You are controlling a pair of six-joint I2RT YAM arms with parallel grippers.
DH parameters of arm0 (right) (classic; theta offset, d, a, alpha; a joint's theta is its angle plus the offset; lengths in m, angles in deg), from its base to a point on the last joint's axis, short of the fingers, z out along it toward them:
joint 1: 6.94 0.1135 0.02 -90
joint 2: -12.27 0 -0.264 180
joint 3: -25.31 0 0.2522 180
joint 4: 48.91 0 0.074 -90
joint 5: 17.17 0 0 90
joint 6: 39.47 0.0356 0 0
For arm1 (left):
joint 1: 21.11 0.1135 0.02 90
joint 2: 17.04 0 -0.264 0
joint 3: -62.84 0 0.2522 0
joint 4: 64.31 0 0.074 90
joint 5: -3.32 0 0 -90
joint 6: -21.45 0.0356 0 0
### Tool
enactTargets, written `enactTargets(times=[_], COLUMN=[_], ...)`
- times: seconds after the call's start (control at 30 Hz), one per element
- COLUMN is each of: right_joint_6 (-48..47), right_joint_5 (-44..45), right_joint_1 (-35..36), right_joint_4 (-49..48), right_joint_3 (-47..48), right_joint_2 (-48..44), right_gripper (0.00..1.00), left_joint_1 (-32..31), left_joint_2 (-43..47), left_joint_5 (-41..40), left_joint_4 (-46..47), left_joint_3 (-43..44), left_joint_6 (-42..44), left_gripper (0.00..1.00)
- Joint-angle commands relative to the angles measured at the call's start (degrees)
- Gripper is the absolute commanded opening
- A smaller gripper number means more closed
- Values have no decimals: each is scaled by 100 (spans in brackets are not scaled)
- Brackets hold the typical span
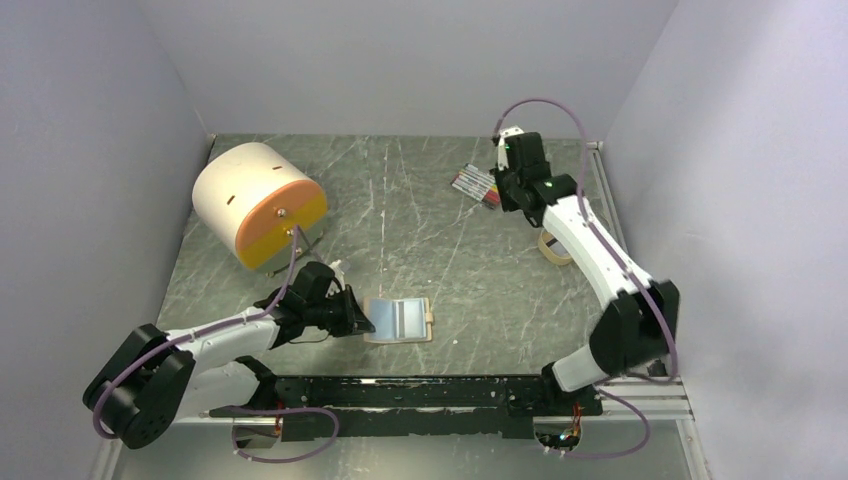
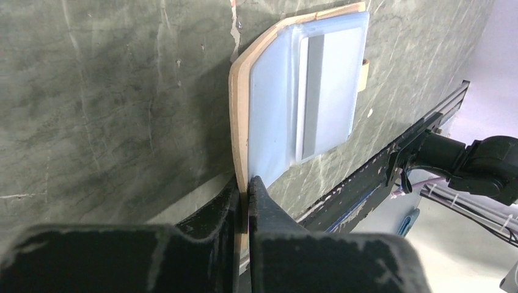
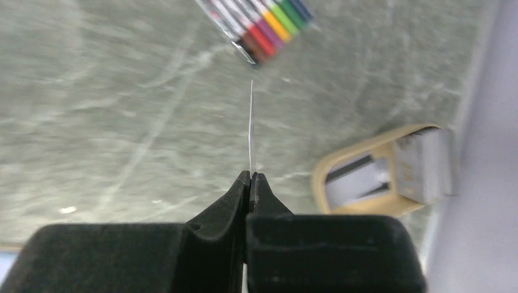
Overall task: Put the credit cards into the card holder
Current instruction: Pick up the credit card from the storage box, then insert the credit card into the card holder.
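No text, brand, number or sign can be read in any of the three views. The marker pens (image 3: 259,24) at the top centre of the right wrist view are blurred, and in the top view they are too small for print to show. The credit cards (image 3: 372,177) in the tan tray (image 3: 319,177), at the right of that wrist view, show only darker bands. The card holder (image 2: 324,91), upper middle of the left wrist view, shows plain sleeves.
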Motion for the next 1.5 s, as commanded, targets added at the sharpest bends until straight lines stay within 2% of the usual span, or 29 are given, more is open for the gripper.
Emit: enactTargets(times=[0.0,0.17,0.37,0.53,0.77,0.9,1.07,1.23,1.47], right_joint_6=[1186,2250,4102,4547,5336,5560,5573,5961,5849], right_joint_5=[-1911,-3677,-4605,-4505,-4138,-4085,-3849,-3834,-3505], right_joint_1=[32,47,356,1144,1995,2173,2418,2537,2581], right_joint_4=[-969,-1960,-4163,-4668,-5729,-6120,-6258,-7072,-6975], right_joint_3=[-696,-1496,-3092,-3684,-4576,-4824,-4958,-5394,-5415], right_joint_2=[-1021,-1567,-2014,-1742,-1679,-1515,-1292,-987,-677], right_gripper=[0,0,0,0,0,0,0,0,0], left_joint_1=[-39,-40,-41,-36,-36,-40,-42,-39,-42], left_joint_2=[107,138,317,475,477,444,431,451,445], left_joint_5=[-256,-227,-355,-402,-403,-355,-333,-326,-376], left_joint_4=[-186,-206,-363,-429,-393,-339,-323,-318,-397], left_joint_3=[192,190,191,165,108,85,55,50,28], left_joint_6=[-4,-47,-94,-164,-178,-187,-186,-190,-154], left_gripper=[12,23,30,32,26,22,24,26,29])
